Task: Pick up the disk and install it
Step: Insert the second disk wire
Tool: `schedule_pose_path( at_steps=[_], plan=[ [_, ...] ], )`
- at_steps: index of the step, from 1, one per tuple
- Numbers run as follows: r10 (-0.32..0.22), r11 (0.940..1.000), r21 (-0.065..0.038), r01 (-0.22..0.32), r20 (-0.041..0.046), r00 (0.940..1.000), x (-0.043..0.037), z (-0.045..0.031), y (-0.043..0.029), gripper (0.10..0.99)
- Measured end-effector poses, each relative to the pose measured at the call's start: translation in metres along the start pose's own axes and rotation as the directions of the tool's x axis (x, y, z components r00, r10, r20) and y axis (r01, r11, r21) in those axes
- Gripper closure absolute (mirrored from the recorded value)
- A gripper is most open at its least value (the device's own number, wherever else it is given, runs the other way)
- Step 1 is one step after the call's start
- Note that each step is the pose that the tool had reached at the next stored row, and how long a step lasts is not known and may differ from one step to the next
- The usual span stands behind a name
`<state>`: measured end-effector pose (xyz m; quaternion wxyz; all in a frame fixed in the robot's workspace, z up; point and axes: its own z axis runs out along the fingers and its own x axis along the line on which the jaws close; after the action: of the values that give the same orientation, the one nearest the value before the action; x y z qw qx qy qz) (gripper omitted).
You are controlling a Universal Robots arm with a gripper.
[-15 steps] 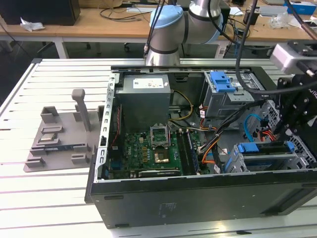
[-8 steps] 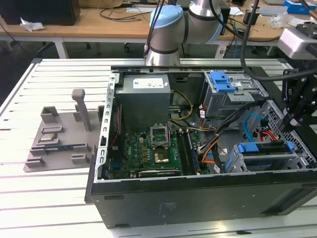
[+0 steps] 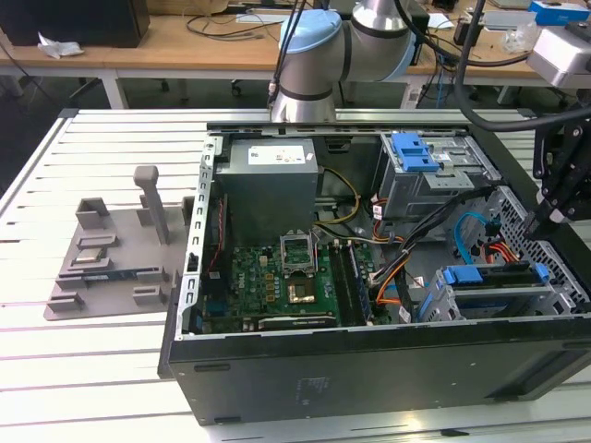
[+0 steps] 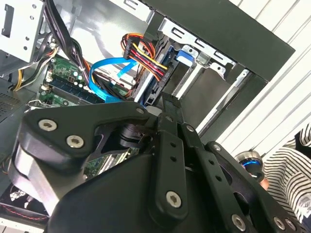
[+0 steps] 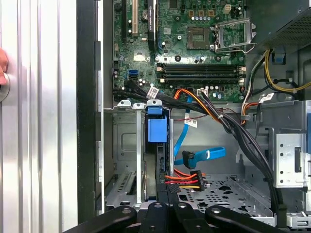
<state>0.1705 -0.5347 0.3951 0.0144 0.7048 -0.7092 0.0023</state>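
Observation:
The disk [image 3: 494,278] stands on edge in the drive cage [image 3: 563,293] at the case's front corner, on the exterior view's right, its blue side rails showing along the top. In the first wrist view I look down its slot: the dark disk edge [image 5: 156,167] runs away from me and ends in a blue rail tab [image 5: 157,128]. The same blue tab [image 4: 184,54] shows in the second wrist view. My gripper [image 3: 537,224] hangs over the disk's near end, its fingers [image 5: 160,194] pressed together and shut [image 4: 167,99]. Whether they touch the disk I cannot tell.
The open computer case [image 3: 369,369] lies on a slatted white table. The case holds a motherboard [image 3: 277,277], a grey power supply [image 3: 268,175], an upper bay with a blue latch [image 3: 413,152] and loose cables [image 5: 204,155]. A grey fixture [image 3: 111,249] sits left. A person's hand [image 5: 2,68] rests nearby.

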Motion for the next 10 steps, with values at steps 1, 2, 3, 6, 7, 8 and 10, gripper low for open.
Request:
schedule_pose_path(
  at_steps=[1,2,3,6,7,8,10],
  plan=[
    [0.0,1.0,0.0,0.0,0.0,1.0,0.0,0.0,0.0,0.98],
    [0.0,1.0,0.0,0.0,0.0001,1.0,0.0,0.0,0.0,0.98],
    [0.0,1.0,0.0,0.0,0.0001,1.0,0.0,0.0,0.0,0.98],
    [0.0,1.0,0.0,0.0,0.0002,1.0,0.0,0.0,0.0,0.98],
    [0.0,1.0,0.0,0.0,0.0003,1.0,0.0,0.0,0.0,0.98],
    [0.0,1.0,0.0,0.0,0.0003,1.0,0.0,0.0,0.0,0.973],
    [0.0,1.0,0.0,0.0,0.0004,1.0,0.0,0.0,0.0,0.914]
  ],
)
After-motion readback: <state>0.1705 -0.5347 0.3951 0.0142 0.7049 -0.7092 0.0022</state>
